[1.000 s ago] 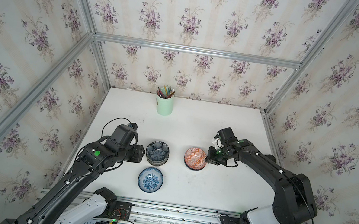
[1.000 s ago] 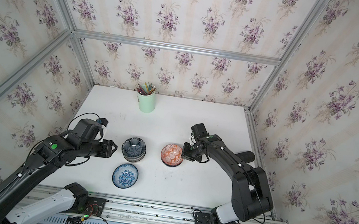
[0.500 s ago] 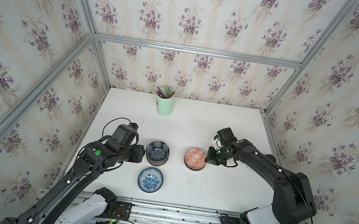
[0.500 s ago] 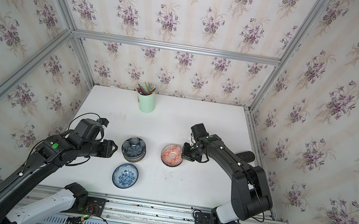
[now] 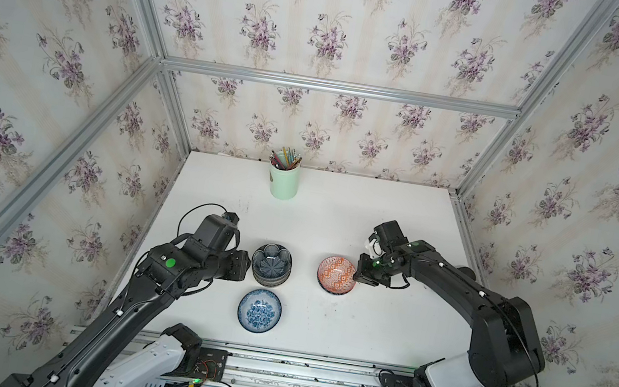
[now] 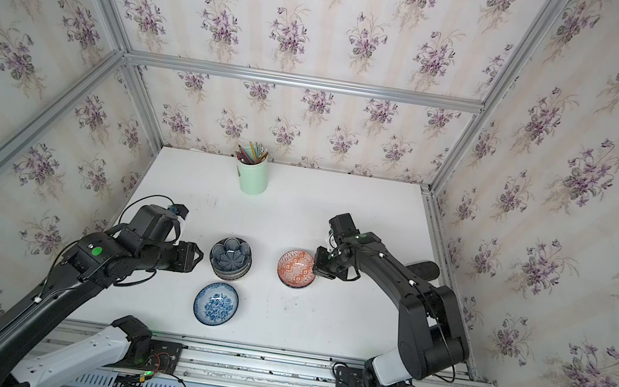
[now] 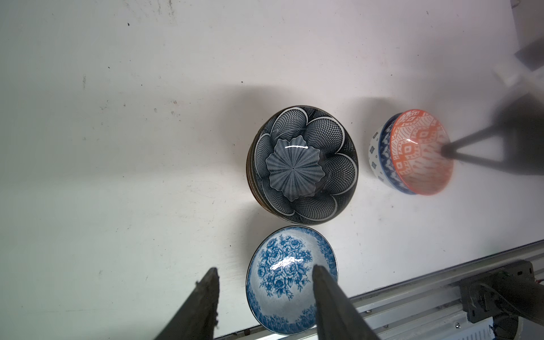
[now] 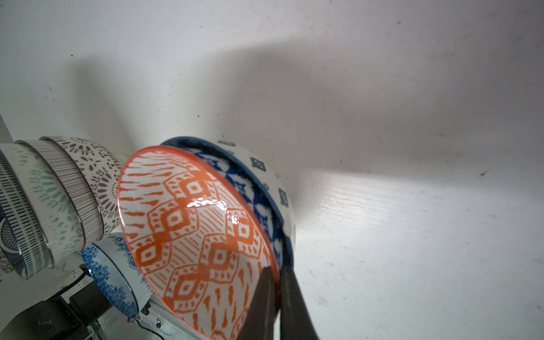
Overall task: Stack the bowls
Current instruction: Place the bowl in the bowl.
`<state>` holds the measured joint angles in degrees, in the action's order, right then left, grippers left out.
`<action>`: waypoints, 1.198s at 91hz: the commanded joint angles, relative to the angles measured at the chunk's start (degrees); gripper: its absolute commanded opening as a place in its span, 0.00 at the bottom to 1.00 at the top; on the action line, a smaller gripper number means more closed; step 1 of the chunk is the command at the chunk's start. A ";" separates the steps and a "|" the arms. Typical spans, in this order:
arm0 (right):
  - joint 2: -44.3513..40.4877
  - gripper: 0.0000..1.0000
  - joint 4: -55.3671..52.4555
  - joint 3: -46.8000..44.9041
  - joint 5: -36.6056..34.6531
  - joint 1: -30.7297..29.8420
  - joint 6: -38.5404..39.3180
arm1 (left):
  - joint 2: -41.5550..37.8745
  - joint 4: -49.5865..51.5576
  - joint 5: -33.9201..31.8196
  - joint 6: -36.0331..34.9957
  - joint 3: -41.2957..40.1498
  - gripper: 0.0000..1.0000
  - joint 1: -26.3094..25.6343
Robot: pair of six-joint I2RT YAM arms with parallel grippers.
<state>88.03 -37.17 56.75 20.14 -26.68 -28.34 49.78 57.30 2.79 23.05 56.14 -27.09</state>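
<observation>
Right jaws pinch the rim of the orange bowl, nested in a blue-patterned bowl near the navy-topped stack. Left jaws stand half-spread, empty, just beside that stack, the blue floral bowl nearby.

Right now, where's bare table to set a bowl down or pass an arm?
Free: the back right of the table, between mint cup and right wall; also the front right, between orange bowl and front rail. Crowded: front left, where left tool, bowl stack and blue floral bowl sit close; right tool grips the orange bowl's rim.
</observation>
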 commanded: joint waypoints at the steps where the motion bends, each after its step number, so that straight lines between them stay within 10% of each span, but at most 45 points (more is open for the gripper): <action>1: 0.14 0.00 1.11 -0.05 0.92 -0.19 0.30 | 0.05 -0.44 -0.50 0.26 0.02 0.53 -0.08; 109: 0.15 0.12 1.09 -0.50 1.74 -0.17 0.74 | 0.33 -0.32 -0.59 0.17 0.11 0.53 -0.59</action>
<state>88.47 -36.36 56.34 20.82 -26.72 -28.23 50.19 57.30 2.61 23.05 56.14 -27.68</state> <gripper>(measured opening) 0.117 0.533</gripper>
